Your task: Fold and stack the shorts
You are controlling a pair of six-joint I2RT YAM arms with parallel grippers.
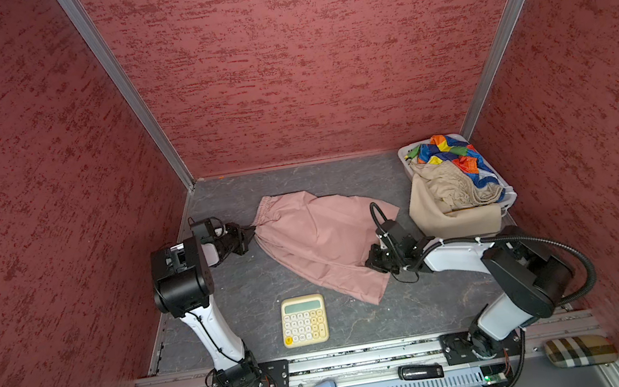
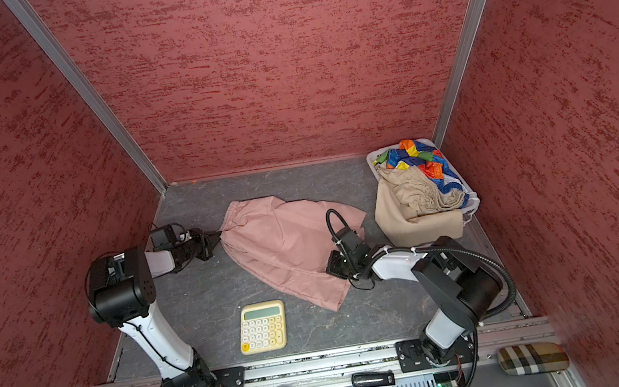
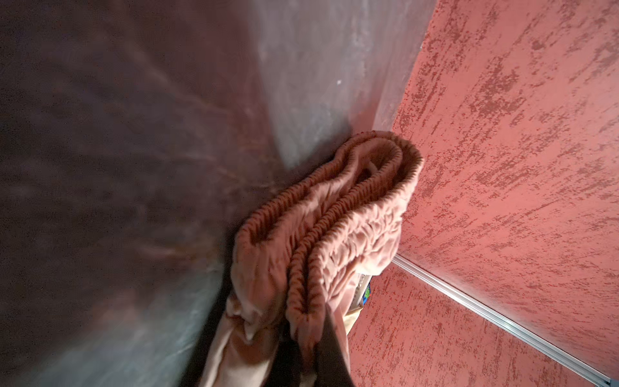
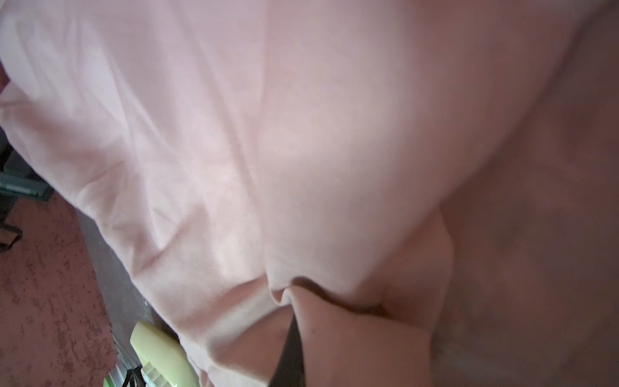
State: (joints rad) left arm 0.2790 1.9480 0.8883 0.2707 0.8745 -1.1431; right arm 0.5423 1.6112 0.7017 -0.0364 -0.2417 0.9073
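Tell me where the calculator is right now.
In both top views the calculator lies flat on the grey table near the front rail, slightly left of centre, just in front of the pink shorts without touching them.

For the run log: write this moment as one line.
pink shorts: unfolded on table | left gripper: shut on waistband end | right gripper: shut on leg fabric | tan shorts, rainbow shorts: in basket
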